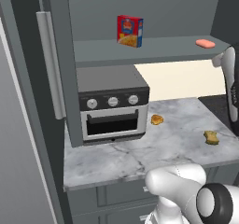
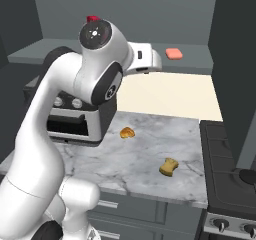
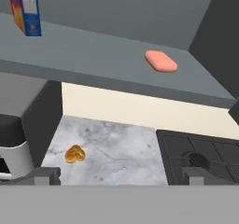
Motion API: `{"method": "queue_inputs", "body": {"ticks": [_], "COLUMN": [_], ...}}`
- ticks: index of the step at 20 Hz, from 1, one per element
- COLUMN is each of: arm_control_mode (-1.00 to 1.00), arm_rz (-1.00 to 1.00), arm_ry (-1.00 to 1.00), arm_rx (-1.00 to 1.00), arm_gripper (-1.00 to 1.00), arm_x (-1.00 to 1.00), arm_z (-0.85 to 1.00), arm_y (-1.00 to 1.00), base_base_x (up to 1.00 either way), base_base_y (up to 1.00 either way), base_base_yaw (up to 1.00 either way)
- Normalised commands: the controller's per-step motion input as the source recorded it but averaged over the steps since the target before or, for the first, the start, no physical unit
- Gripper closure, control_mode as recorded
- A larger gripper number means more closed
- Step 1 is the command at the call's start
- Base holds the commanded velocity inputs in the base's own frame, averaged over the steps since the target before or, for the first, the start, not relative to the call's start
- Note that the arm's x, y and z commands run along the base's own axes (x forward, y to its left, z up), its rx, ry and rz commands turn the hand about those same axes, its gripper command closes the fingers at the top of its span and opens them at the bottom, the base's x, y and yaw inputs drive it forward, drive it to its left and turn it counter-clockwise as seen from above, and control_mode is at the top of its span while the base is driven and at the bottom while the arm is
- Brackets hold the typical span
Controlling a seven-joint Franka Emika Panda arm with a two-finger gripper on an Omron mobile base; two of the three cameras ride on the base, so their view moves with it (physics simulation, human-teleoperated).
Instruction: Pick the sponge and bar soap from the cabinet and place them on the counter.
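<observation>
A red and yellow box (image 3: 26,9) stands upright far up-left of the fingers; an orange glossy lump (image 3: 74,154) lies just above the left fingertip; a dark stovetop (image 3: 200,155) sits above the right fingertip; the toaster oven (image 1: 112,107) stands left.

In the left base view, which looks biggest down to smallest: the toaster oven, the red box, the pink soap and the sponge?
1. toaster oven, by far the biggest.
2. red box.
3. bar soap and sponge: these look about alike, and the sponge lies nearer the camera, so I won't rank them.
</observation>
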Motion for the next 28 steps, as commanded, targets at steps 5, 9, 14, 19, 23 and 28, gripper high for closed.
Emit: {"method": "queue_inputs", "body": {"ticks": [5,9,14,19,23,28], "arm_control_mode": [-1.0,-1.0,-1.0,-1.0,-1.0,-1.0], "arm_rz": [0.0,0.0,0.0,0.0,0.0,0.0], "arm_ry": [-0.05,-0.03,0.0,0.0,0.0,0.0], "arm_rx": [0.0,0.0,0.0,0.0,0.0,0.0], "arm_gripper": [-1.0,-1.0,-1.0,-1.0,-1.0,-1.0], "arm_x": [0.23,0.25,0.29,0.29,0.32,0.3], "arm_z": [0.11,0.08,0.09,0.05,0.0,0.0], "arm_y": [0.0,-0.01,-0.05,-0.14,-0.18,-0.19], "base_base_x": [0.0,0.0,0.0,0.0,0.0,0.0], "base_base_y": [0.0,0.0,0.0,0.0,0.0,0.0], "base_base_yaw": [0.0,0.0,0.0,0.0,0.0,0.0]}}
